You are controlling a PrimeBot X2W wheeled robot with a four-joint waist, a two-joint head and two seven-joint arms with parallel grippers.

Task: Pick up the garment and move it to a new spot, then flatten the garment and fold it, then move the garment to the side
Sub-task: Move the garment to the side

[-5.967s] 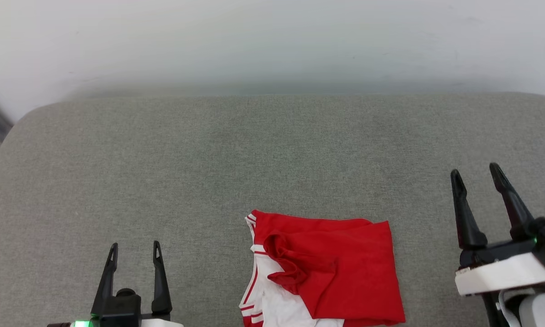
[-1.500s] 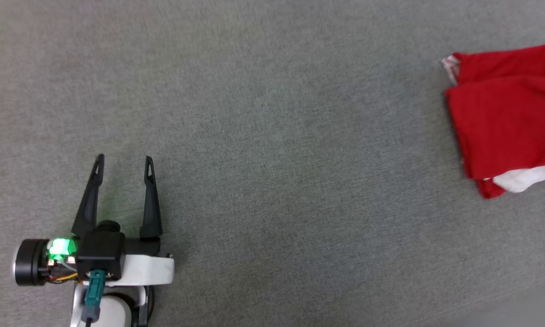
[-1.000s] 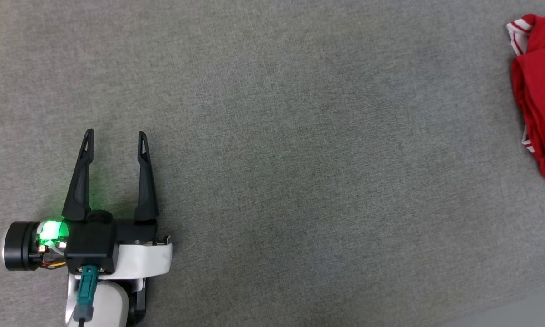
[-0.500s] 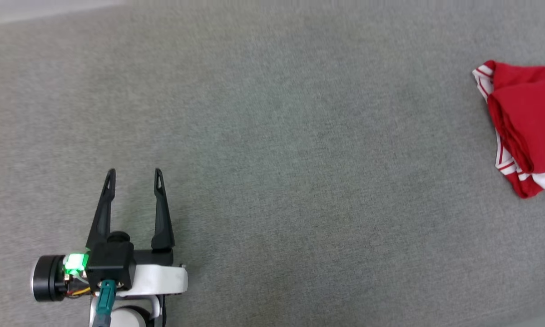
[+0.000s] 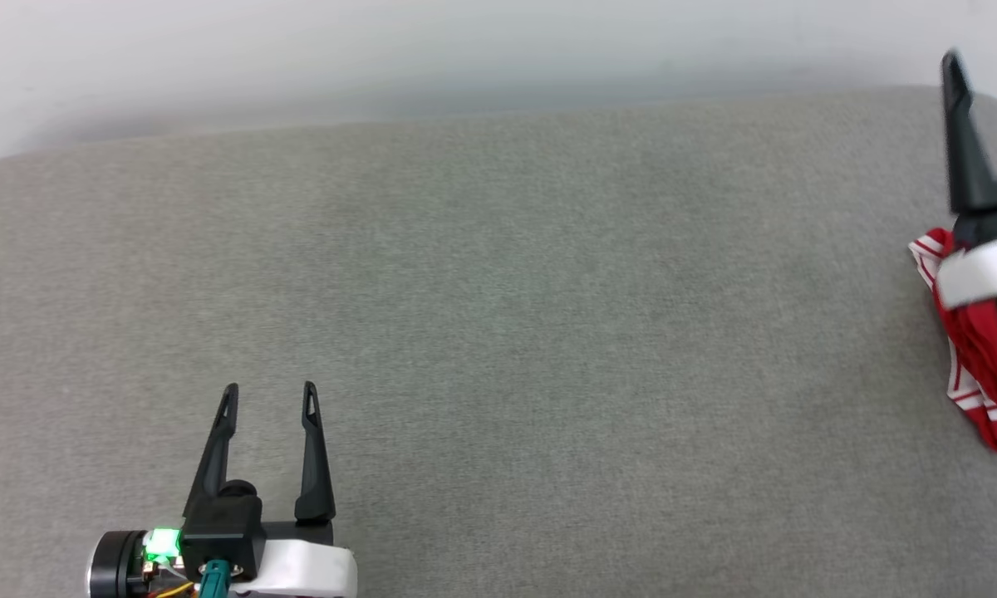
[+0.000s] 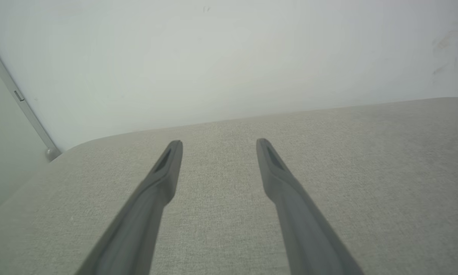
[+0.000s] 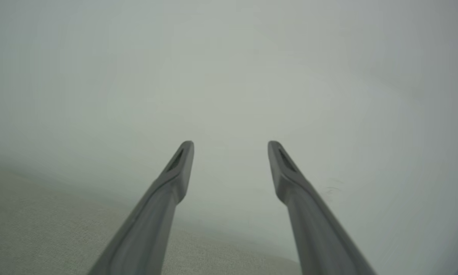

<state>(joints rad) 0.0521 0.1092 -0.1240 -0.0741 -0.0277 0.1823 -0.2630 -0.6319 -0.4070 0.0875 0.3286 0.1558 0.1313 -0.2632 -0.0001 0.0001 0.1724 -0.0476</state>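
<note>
Grey woven fabric covers the bench (image 5: 548,291), whose rounded far edge meets a pale wall (image 5: 465,50). You have the garment (image 5: 974,357) lying at the bench's right end, about midway between the far edge and the near side. It is a folded red bundle with red-and-white striped trim along its left border. Its right part is cut off by the head view's edge, so you cannot judge from there how neatly it is folded.

Your right gripper (image 7: 230,143) is over that same right end of the bench. In the head view one dark finger (image 5: 964,141) points toward the bench's far edge. The white housing behind it overlaps the garment's upper part. The picture is blurred there, but the housing is well clear of the cloth. The right wrist view shows both fingers spread wide with nothing between them, aimed past the bench's far edge at the wall. The garment is not held.

Your left gripper (image 5: 270,388) hovers well above the bench's near left part, well apart from the garment. Its two fingers stand wide apart, hold nothing and point toward the bench's far edge, as the left wrist view confirms. A green light (image 5: 162,544) glows on its wrist. Beyond the bench's far left corner, the left wrist view shows a thin grey strip (image 6: 19,99) running up the wall.
</note>
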